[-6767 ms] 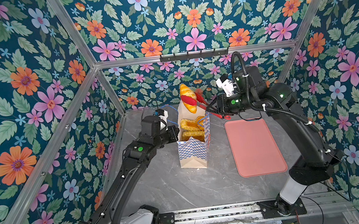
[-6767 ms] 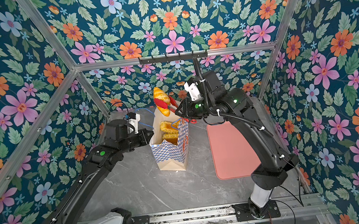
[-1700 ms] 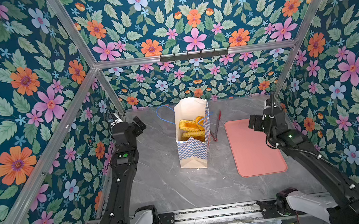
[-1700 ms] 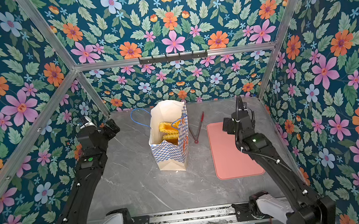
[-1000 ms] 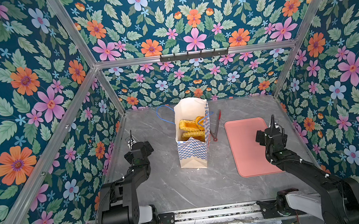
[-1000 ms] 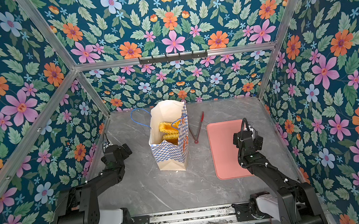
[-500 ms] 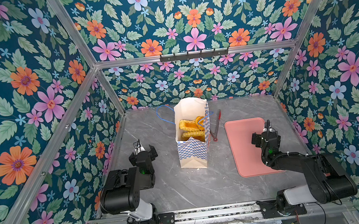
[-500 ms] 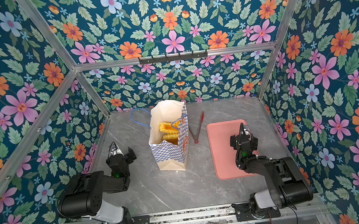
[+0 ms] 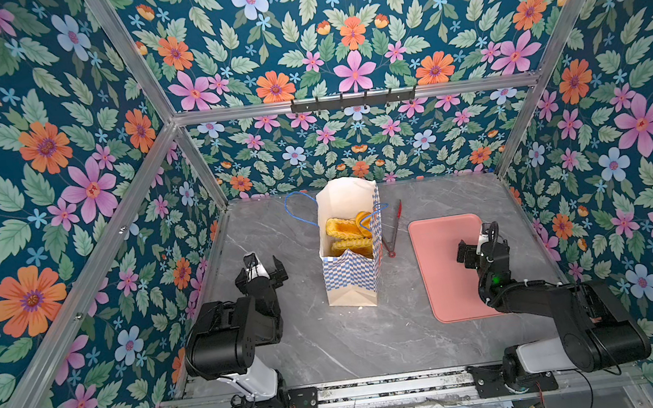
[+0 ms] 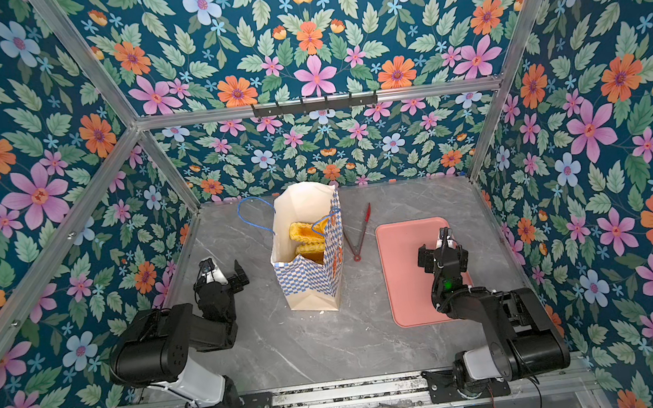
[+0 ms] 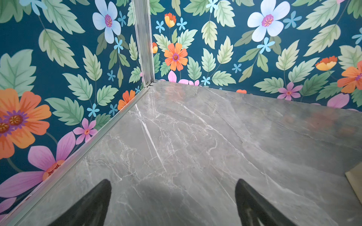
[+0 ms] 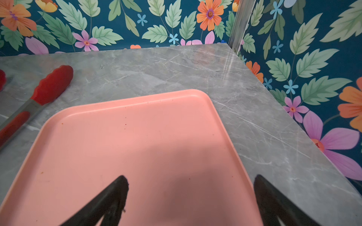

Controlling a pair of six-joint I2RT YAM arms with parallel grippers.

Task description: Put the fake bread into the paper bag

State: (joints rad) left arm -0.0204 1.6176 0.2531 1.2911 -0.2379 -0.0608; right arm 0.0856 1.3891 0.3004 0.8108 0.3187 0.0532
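In both top views the left gripper (image 9: 265, 268) and right gripper (image 9: 475, 248) have pulled back toward the worktop's (image 9: 331, 338) near edge, jaws wide apart, empty. Fake bread (image 9: 346, 230) sits inside the paper bag (image 9: 350, 282), mid-worktop. Left wrist gets bare worktop; right wrist catches the pink tray (image 12: 137, 137) and tongs (image 12: 52, 84).

Golden fake bread (image 9: 347, 234) inside upright checkered paper bag (image 9: 351, 279), mid-table

Grey marble tabletop (image 9: 353, 344) with paper bag (image 9: 350, 279), tongs (image 9: 393, 231), pink tray (image 9: 443, 267).
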